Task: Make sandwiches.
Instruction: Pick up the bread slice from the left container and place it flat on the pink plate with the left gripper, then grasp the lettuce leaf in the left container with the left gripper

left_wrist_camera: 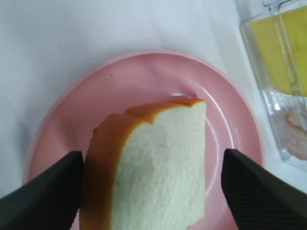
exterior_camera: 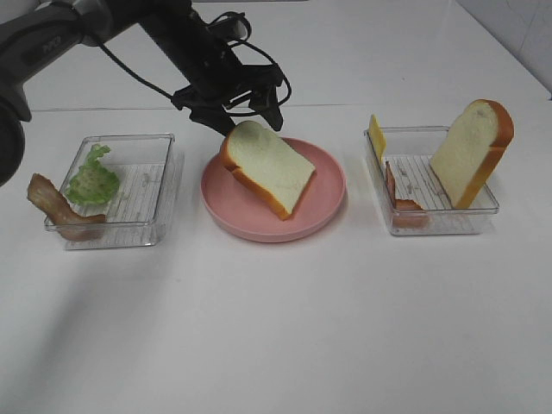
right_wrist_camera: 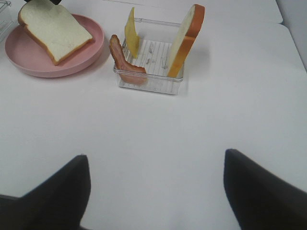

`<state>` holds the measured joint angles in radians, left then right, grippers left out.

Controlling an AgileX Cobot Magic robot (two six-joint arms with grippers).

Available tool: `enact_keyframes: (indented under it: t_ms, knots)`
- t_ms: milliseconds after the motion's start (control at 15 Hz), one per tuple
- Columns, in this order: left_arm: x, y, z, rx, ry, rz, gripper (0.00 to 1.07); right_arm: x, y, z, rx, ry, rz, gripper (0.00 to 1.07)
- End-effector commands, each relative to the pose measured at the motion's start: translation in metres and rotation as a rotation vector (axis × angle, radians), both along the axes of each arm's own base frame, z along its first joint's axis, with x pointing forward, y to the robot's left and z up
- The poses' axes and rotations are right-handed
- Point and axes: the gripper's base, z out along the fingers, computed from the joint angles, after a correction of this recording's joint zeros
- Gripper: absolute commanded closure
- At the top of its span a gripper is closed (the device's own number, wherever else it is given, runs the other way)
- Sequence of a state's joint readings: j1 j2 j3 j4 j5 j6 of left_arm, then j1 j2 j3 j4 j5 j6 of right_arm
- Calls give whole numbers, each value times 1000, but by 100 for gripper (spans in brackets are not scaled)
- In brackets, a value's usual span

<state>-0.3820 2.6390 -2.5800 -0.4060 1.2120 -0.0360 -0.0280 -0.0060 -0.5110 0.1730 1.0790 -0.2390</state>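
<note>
A plain white tabletop (exterior_camera: 276,345) fills the exterior view; a pale tiled surface (exterior_camera: 522,30) shows in the upper right corner. At the centre sits a round pink plate (exterior_camera: 259,228), flanked by a clear plastic box on the left (exterior_camera: 121,237) and a clear plastic box on the right (exterior_camera: 440,226).

A toy white bread slice with orange-brown crust (exterior_camera: 266,166) is tilted, its lower end on the plate and its rounded end raised, white face up. Its long axis runs diagonally, the rounded top toward the upper left and the square end toward the lower right.

The black left gripper (exterior_camera: 248,121) hangs over the rounded end. Its fingers (left_wrist_camera: 48,191) are spread to either side of the slice, one just beside the crust and the other apart from it.

A second bread slice (exterior_camera: 470,153) stands on edge in the right box, leaning, its rounded top toward the upper right.

The right gripper (right_wrist_camera: 156,191) hovers above bare table, its fingers (right_wrist_camera: 57,191) spread wide on nothing
</note>
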Motion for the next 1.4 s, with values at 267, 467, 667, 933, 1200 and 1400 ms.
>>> enact_keyframes:
  t_ms: [267, 467, 667, 933, 1200, 1400]
  knots:
    - [-19, -29, 18, 116, -35, -21, 32, -1, 0, -1, -2, -14, -4, 35]
    - [-23, -33, 26, 200, -97, -25, 32, -1, 0, -1, -2, -14, -4, 35]
    - [-23, -24, 51, 252, -175, 1, 32, -1, 0, -1, -2, -14, -4, 35]
    - [-20, 6, 97, 273, -268, 80, 32, -1, 0, -1, -2, -14, -4, 35]
    - [-28, 61, 128, 290, -216, 162, 32, -1, 0, -1, -2, -14, -4, 35]
    - [-48, 101, 134, 331, -127, 226, 32, -1, 0, -1, -2, -14, -4, 35]
